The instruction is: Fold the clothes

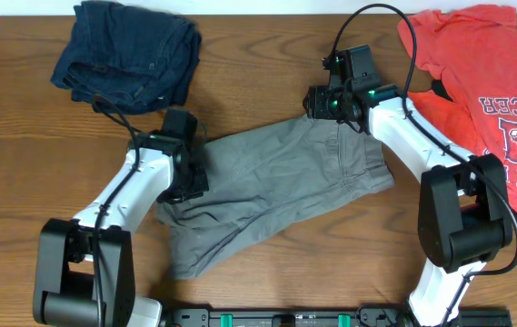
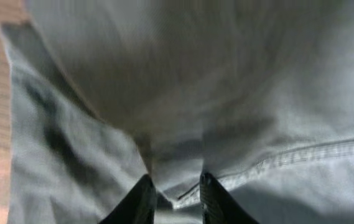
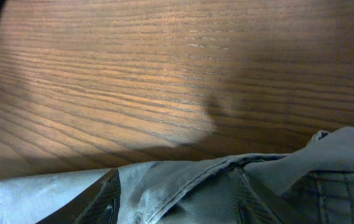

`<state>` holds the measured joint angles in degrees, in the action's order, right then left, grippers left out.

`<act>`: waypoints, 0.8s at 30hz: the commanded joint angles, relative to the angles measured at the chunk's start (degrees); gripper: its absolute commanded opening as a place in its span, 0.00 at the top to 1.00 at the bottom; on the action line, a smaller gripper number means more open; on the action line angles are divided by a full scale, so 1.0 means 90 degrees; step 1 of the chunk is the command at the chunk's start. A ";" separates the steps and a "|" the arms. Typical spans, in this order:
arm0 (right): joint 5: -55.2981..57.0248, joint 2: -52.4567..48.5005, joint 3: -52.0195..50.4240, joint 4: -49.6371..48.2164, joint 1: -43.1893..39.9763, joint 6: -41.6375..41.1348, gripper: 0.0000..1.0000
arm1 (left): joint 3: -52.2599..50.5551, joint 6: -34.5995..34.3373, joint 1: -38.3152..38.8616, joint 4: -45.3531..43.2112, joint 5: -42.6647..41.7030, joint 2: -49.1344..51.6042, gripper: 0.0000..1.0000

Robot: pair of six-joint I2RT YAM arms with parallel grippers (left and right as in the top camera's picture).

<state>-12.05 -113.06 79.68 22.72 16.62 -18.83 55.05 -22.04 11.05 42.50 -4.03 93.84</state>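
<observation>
Shorts [image 1: 267, 177] lay near the centre of the tabletop [image 1: 22, 136], spread roughly flat with some wrinkling. The long axis ran diagonally from lower left to upper right in the overhead view. The waistband end pointed to the upper right, towards the right arm. The leg end pointed to the lower left, towards the base of the left arm, and the lowest leg corner reached close to the front edge.

Left claw [image 1: 169, 177] sat at the left edge of the shorts, about midway along that side. In the left wrist view its two fingers [image 2: 144, 200] stood only a narrow gap apart, and a stitched hem fold of the grey cloth lay between them. I could not tell whether the fold was pinched or lay loose in the gap.

Right claw [image 1: 331, 113] sat at the waistband end. In the right wrist view its fingers [image 3: 105, 200] were spread wide, one on either side of the waistband edge. The cloth lay between and under them, and neither finger was pressed against it. A patch of pale checked lining showed at the right of that view, with bare wood grain beyond the waistband.

A dark navy denim garment [image 1: 126, 54] lay bunched at the upper left, apart from the shorts. A red T-shirt [image 1: 476, 73] with white lettering lay along the right side, beside the right arm.
</observation>
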 commanded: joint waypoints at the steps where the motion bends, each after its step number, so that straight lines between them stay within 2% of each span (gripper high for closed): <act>1: -0.0046 0.0165 0.0063 0.0024 -0.0066 0.0104 0.44 | -0.0131 -0.0138 -0.0005 -0.0260 0.0189 -0.0044 0.71; 10: -0.0044 0.0168 0.0063 0.0027 -0.0085 0.0102 0.44 | -0.0563 -0.0136 -0.0002 -0.0814 0.0192 -0.0032 0.71; 12: -0.0046 0.0168 0.0063 0.0027 -0.0085 0.0100 0.44 | -0.0561 -0.0138 -0.0005 -0.0891 0.0187 -0.0034 0.89; 13: -0.0046 0.0168 0.0063 0.0029 -0.0085 0.0102 0.43 | -0.0554 -0.0141 -0.0005 -0.0935 0.0187 -0.0034 0.94; 24: -0.0044 0.0168 0.0063 0.0032 -0.0090 0.0102 0.44 | 0.0359 -0.0228 -0.0005 -0.1122 0.0189 -0.0165 0.94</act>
<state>-12.21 -113.03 79.68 22.87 16.23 -18.79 55.05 -23.81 11.05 32.93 -3.01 93.84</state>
